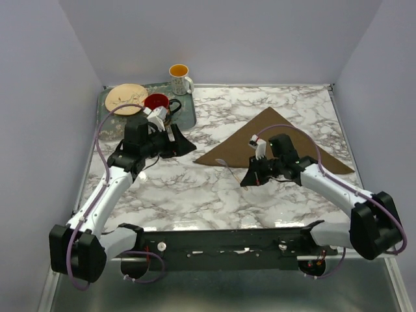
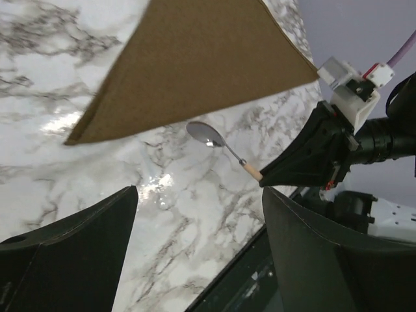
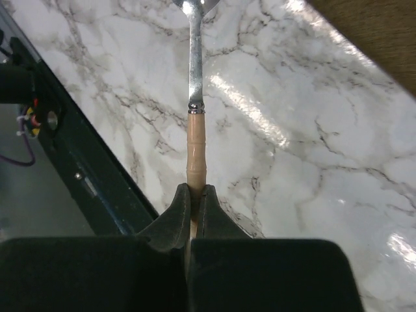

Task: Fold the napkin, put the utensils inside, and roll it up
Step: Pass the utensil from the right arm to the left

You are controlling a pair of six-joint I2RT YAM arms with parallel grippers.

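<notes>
The dark brown napkin (image 1: 276, 140) lies folded into a triangle on the marble table, right of centre. My right gripper (image 1: 248, 179) hovers by the triangle's near-left corner, shut on the pale handle of the small spoon (image 1: 225, 164). In the right wrist view the handle (image 3: 196, 146) sticks straight out from the shut right gripper (image 3: 195, 193), and the metal bowl reaches the top edge. My left gripper (image 1: 187, 146) stands open and empty left of the napkin. From the left wrist view the spoon (image 2: 213, 138) hangs just off the napkin's (image 2: 195, 58) edge, beyond the left gripper (image 2: 198, 198).
At the back left a dark tray (image 1: 188, 114) carries a tan plate (image 1: 126, 97) and a red cup (image 1: 156, 101). A white mug (image 1: 180, 78) with an orange inside stands behind it. The table's front rail (image 1: 221, 237) runs between the arm bases.
</notes>
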